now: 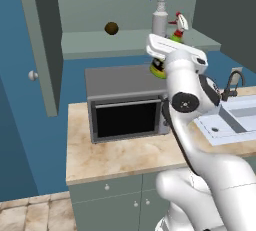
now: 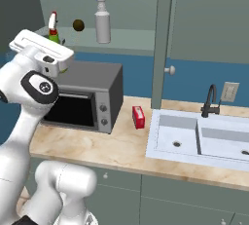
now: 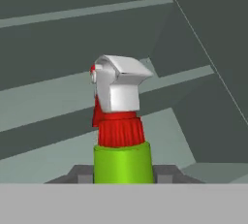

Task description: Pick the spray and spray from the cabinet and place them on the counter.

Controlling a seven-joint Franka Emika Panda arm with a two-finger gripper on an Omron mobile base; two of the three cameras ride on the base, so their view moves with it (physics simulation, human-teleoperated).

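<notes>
**Green bottle gripped, nothing on the bench yet**

You have the tool (image 3: 124,175) part-closed around the green bottle (image 3: 123,162), fingers either side of its body, at the cabinet (image 1: 135,42) shelf front. The grey bottle (image 1: 160,15) stands on the shelf behind. Neither has reached the bench (image 1: 125,155), so both placings remain. The green bottle is upright, with a red collar and white trigger head.

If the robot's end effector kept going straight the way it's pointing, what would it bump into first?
Probably nothing new: the end effector already seems closed around the green spray bottle. Past the bottle, it would likely hit the cabinet's back wall, though depth is hard to judge.
</notes>
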